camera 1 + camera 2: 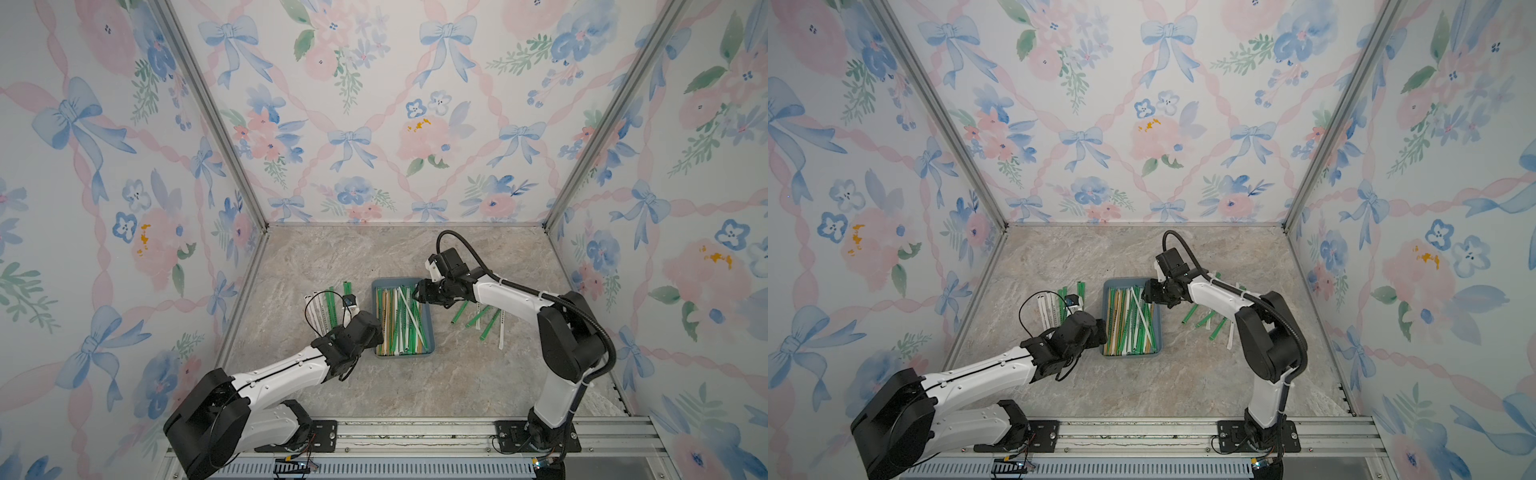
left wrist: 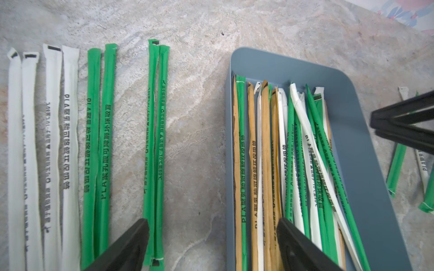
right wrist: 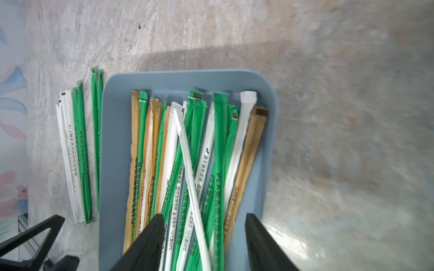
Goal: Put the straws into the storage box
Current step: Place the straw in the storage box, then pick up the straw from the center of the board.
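Note:
The slate-blue storage box (image 1: 388,282) (image 1: 1121,282) sits mid-table, with many green, white and tan straws (image 1: 399,328) (image 3: 220,140) lying lengthwise in it. One white straw (image 3: 190,176) (image 2: 312,152) lies slanted across that pile. My right gripper (image 3: 204,218) (image 1: 417,293) hovers open over the box's far right end, nothing between its jaws. My left gripper (image 2: 213,225) (image 1: 371,330) is open wide and straddles the box's left rim (image 2: 229,164), also empty. More straws (image 2: 94,129) (image 1: 328,309) lie in a row left of the box, and several (image 1: 484,318) (image 2: 397,169) to its right.
Floral walls close in the marbled table (image 1: 415,386) on three sides. The right arm's elbow (image 1: 569,336) stands just beyond the straws on the right. A black cable loop (image 1: 309,309) hangs off the left wrist above the left row.

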